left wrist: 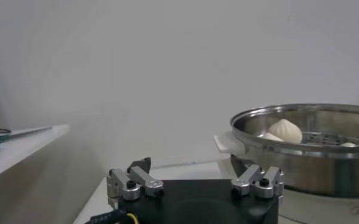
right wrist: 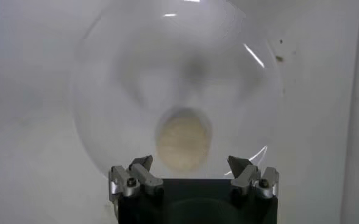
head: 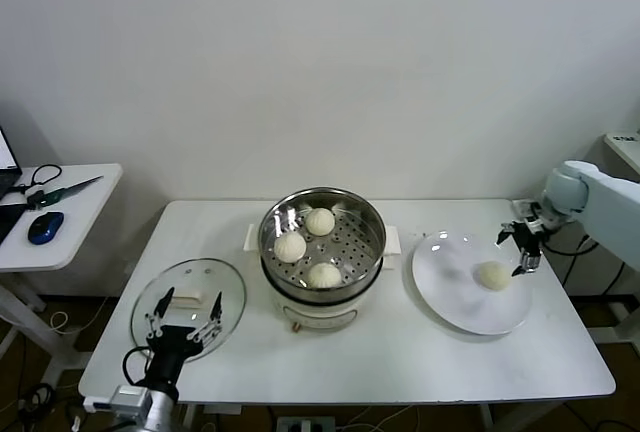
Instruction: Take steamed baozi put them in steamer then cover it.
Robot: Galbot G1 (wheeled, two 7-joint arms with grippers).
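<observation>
A rectangular white table (head: 400,352) carries a round flat white plate (head: 450,297). On a white side desk (head: 80,202) lie a blue computer mouse (head: 45,226) and green-handled scissors (head: 62,192).

Steamer (left wrist: 313,146) cut off by edge

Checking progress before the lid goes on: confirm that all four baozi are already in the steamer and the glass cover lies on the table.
Wrong count: the head view shows three baozi in the steamer; the fourth is on the white plate. The cover does lie on the table.
</observation>
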